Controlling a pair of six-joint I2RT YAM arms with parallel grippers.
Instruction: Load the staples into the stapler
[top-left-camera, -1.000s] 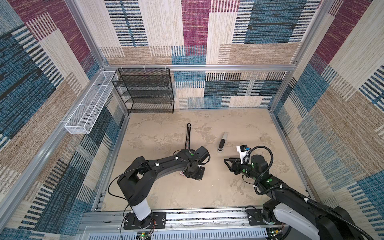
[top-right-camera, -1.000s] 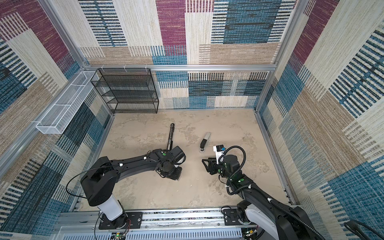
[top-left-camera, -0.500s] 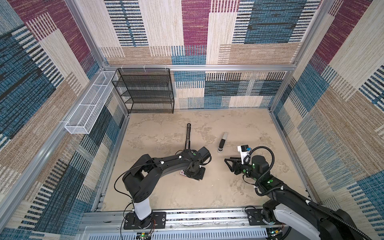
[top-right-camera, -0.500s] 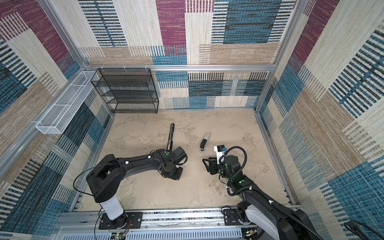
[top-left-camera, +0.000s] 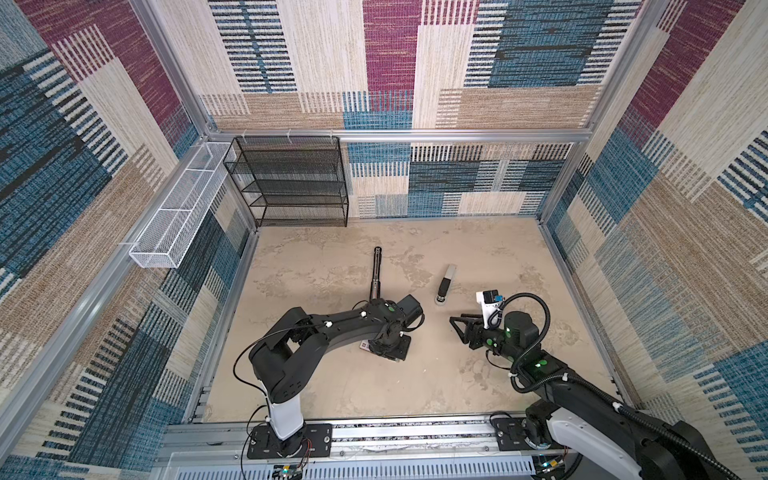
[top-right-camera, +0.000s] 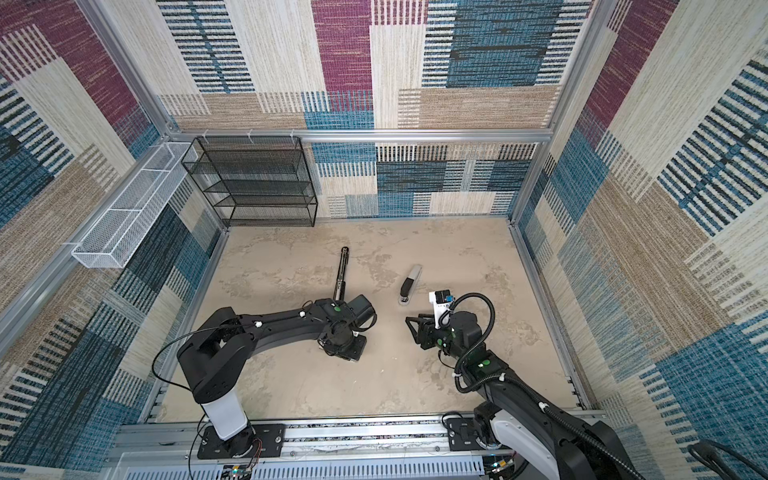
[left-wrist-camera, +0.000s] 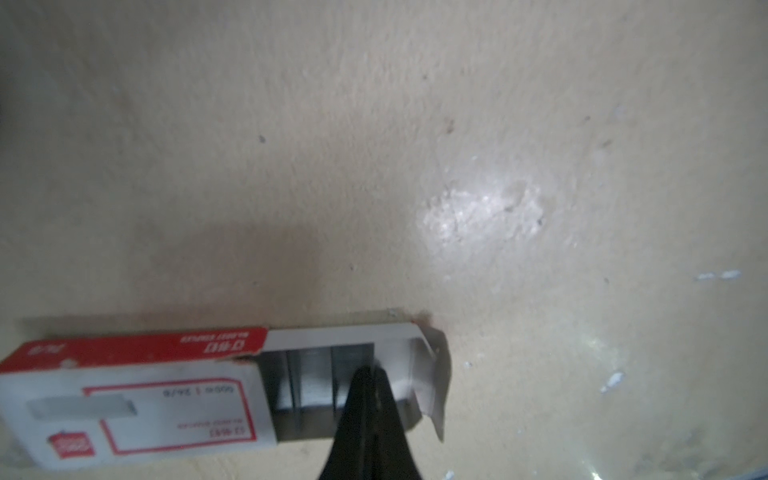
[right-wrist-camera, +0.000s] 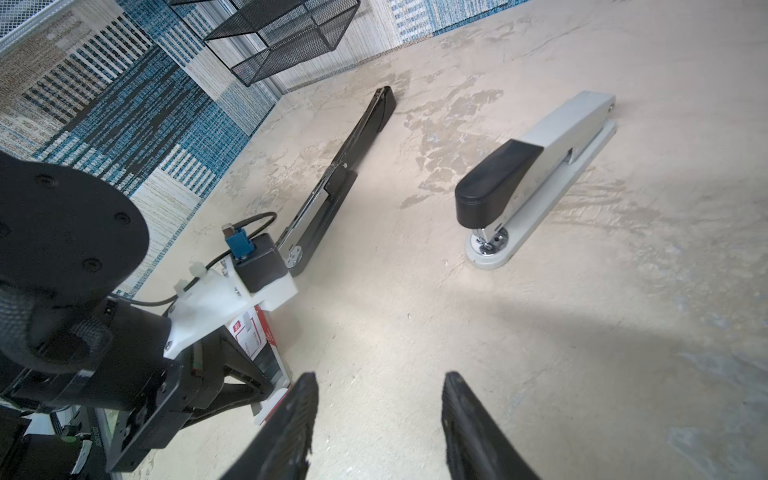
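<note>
Since a second ago the left arm's elbow has drawn in toward its wrist and the left gripper has closed; the right arm has barely shifted.

In both top views that gripper points down over the box of staples. The box lies flat on the table, its long axis running left to right, with one end showing at the gripper's left. The black stapler lies opened out flat, pointing from the left wrist toward the back wall. The grey stapler sits closed to its right. The right gripper hovers well apart from the box, spread and empty.

In the left wrist view the fingers are pressed together. Their tip is in the box's open end, touching the staples. Whether a strip is caught cannot be told.

In the right wrist view the box's open end points toward the right gripper, with bare table between its fingers.
</note>
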